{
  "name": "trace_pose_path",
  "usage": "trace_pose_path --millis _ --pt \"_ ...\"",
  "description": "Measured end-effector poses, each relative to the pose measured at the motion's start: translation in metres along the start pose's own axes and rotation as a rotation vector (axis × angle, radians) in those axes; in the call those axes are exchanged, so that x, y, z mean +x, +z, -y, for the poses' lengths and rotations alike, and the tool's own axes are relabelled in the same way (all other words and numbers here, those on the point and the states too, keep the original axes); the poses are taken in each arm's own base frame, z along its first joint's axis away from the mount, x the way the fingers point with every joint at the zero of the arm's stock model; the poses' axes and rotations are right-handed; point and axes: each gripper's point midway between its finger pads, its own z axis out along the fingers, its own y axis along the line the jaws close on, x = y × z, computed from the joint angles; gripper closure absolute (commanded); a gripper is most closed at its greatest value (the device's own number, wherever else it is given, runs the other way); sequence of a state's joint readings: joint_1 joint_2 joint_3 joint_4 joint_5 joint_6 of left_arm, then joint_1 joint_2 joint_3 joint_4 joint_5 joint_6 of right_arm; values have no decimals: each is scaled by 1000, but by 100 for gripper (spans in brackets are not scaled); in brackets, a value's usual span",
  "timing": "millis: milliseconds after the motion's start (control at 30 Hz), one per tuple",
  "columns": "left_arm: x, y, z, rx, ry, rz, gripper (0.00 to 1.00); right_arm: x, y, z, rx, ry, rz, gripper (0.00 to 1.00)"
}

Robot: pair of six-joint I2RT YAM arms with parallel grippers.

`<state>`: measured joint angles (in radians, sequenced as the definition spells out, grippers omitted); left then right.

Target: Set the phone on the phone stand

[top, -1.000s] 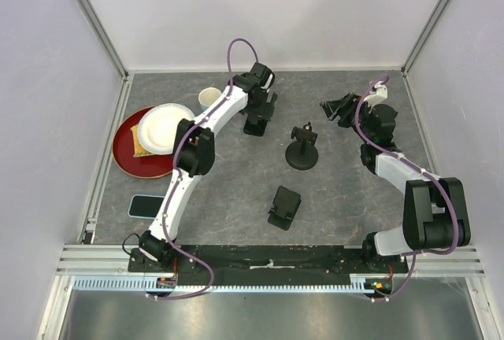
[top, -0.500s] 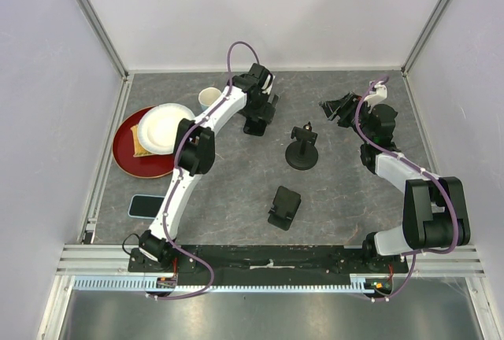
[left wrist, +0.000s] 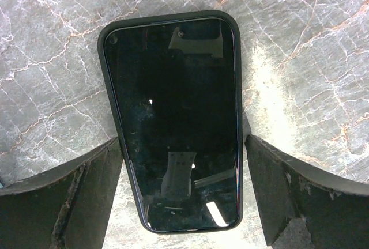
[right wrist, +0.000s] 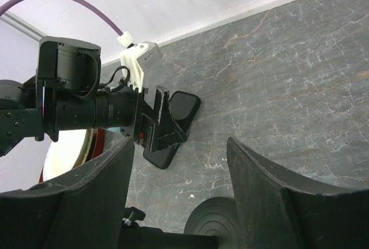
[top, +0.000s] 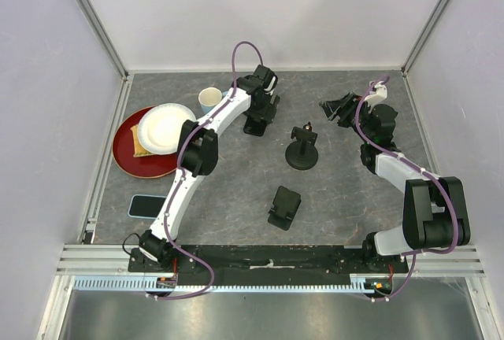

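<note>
A black phone [left wrist: 176, 116] lies flat, screen up, on the grey marble table at the back. My left gripper [left wrist: 183, 145] is lowered over it with one finger along each long edge. It is open; the left finger is at the case and a thin gap shows on the right. From above, the left gripper [top: 257, 116] covers most of the phone [top: 254, 128]. The phone stand [top: 302, 151], black with a round base, stands in the middle of the table. My right gripper [top: 340, 109] hovers open and empty at the back right, facing the phone [right wrist: 187, 105] and the stand's base [right wrist: 216, 226].
A red plate [top: 126, 159] at the left carries a white plate [top: 164, 126] and a sponge. A pale cup [top: 209, 100] stands behind it. A second phone [top: 146, 205] lies near the left edge. Another black holder [top: 284, 207] sits near the front centre.
The left gripper's fingers have drawn in a little towards the phone's edges, and the left arm has shifted slightly right, uncovering more of the cup. The right arm has not moved.
</note>
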<state>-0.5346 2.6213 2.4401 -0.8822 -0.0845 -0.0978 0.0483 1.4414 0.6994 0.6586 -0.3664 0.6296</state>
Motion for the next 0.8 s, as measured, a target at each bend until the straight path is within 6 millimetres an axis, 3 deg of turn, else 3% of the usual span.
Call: trace_pose_path --millis 200,300,400,433,533,600,800 --pt "-3 2 0 -6 -4 7 14 0 0 0 0 2 -1 28" --pt "-5 3 1 -7 -7 13 25 1 0 1 2 4 -3 27" --pt "-5 3 2 -14 -6 15 53 2 1 3 5 6 -6 27" --pt "-6 2 1 -18 -6 16 69 3 1 3 6 7 -8 28" --pt "-6 2 4 -26 2 18 93 4 1 4 7 8 -10 27" --pt "-6 2 3 -37 8 20 98 4 1 3 6 8 -10 27" --pt "-6 0 1 -43 3 33 98 3 1 5 9 8 -8 28"
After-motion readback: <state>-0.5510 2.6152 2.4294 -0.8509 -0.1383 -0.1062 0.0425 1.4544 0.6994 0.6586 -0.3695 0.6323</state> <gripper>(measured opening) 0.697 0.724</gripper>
